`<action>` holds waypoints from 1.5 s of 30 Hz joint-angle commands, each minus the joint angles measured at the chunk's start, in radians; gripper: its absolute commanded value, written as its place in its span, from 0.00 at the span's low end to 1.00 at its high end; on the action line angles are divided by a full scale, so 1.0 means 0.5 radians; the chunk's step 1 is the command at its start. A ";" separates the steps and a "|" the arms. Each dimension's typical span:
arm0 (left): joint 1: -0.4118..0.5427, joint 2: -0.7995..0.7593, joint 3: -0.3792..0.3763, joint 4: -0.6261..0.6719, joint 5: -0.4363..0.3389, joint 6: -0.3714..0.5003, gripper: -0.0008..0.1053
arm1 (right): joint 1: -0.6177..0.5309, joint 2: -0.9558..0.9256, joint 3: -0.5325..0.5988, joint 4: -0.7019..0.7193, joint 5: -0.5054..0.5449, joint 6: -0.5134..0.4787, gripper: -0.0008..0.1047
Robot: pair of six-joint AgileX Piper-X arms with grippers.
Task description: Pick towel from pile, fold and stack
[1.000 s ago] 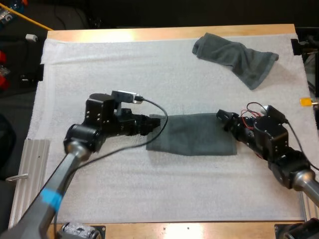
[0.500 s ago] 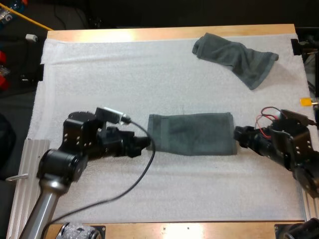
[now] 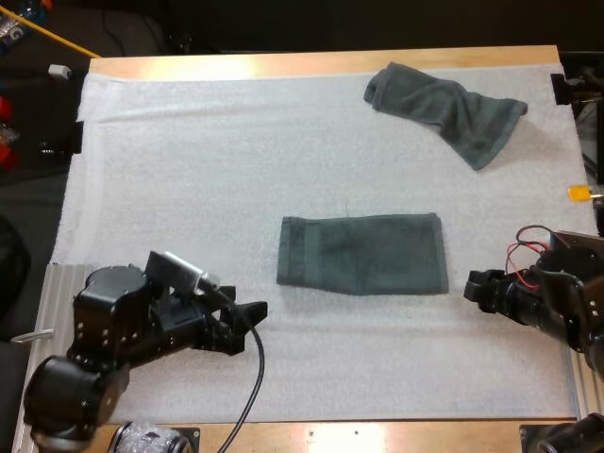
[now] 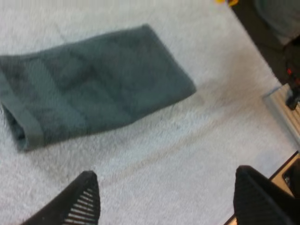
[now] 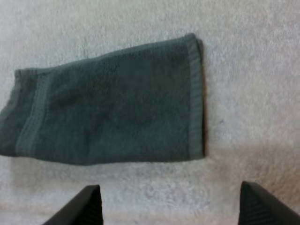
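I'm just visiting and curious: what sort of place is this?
Probably a robot test bench: a left gripper and a right gripper over a white mat on a wooden table, with a folded towel and a crumpled towel.

wooden table (image 3: 321,64) | white mat (image 3: 189,170) on it | folded towel (image 3: 363,253) mid-mat | crumpled towel (image 3: 444,109) far right

2 dark grey-green towels. Folded towel (image 3: 362,253): flat rectangle, long side left to right, hemmed band at its left end, centre of the frame. Crumpled towel (image 3: 444,109): rumpled, lying aslant, upper right, well apart.
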 commanded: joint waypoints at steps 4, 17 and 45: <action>0.002 -0.017 -0.014 0.006 -0.020 -0.025 0.57 | -0.006 0.100 -0.017 -0.019 0.038 -0.125 0.57; 0.002 -0.017 -0.014 -0.002 -0.010 -0.039 0.57 | -0.086 0.635 -0.017 -0.367 -0.039 -0.208 0.57; 0.002 -0.017 -0.014 -0.056 -0.002 -0.116 0.57 | -0.845 1.694 -0.017 -0.949 -1.407 -0.431 0.57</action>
